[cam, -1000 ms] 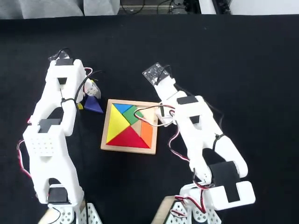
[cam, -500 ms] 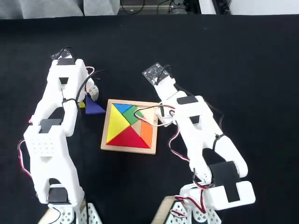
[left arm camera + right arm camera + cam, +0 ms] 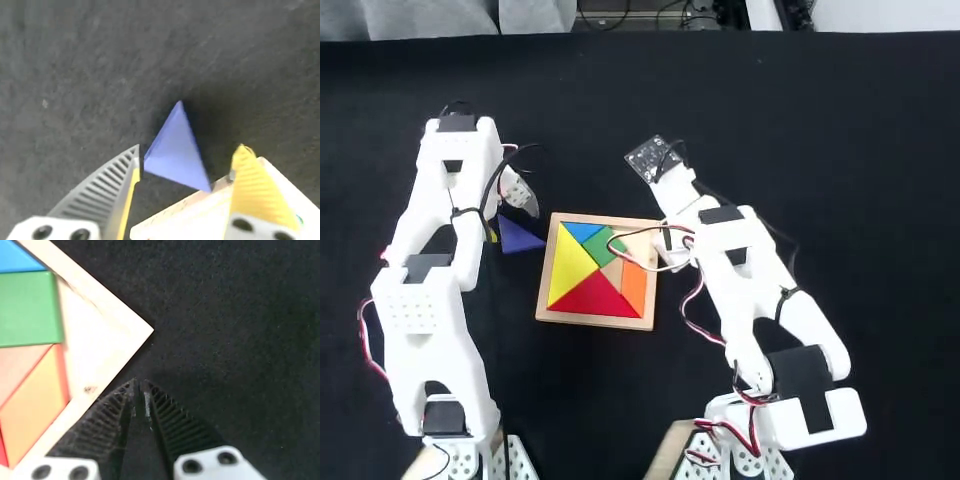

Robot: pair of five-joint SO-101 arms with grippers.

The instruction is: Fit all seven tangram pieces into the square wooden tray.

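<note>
Tray first: square wooden tray (image 3: 595,320) sits on the black cloth table (image 3: 840,150) between the 2 arms. It is nearly full, with 6 coloured pieces seated flush, among them the large yellow triangle (image 3: 565,266) and the large red triangle (image 3: 592,296). 1 bare wooden corner gap (image 3: 85,342) is left, on the side toward the right arm. Right gripper (image 3: 139,390) is closed on nothing, its tips low at the cloth just beside that open corner and outside the rim. Likely it is parked there to stay out of the way or to brace the tray; cannot tell which. Farther out, on the tray's opposite side, the last piece, a blue-violet wooden triangle (image 3: 518,236), lies flat on the cloth just beside the rim but not in the tray. Left gripper (image 3: 189,150) hangs over it with the jaws spread, 1 finger each side and neither touching, apparently lined up to pinch it across 2 edges. Judged step: grasp piece 7, carry it over the filled pieces, and turn it to match the corner gap.
</note>
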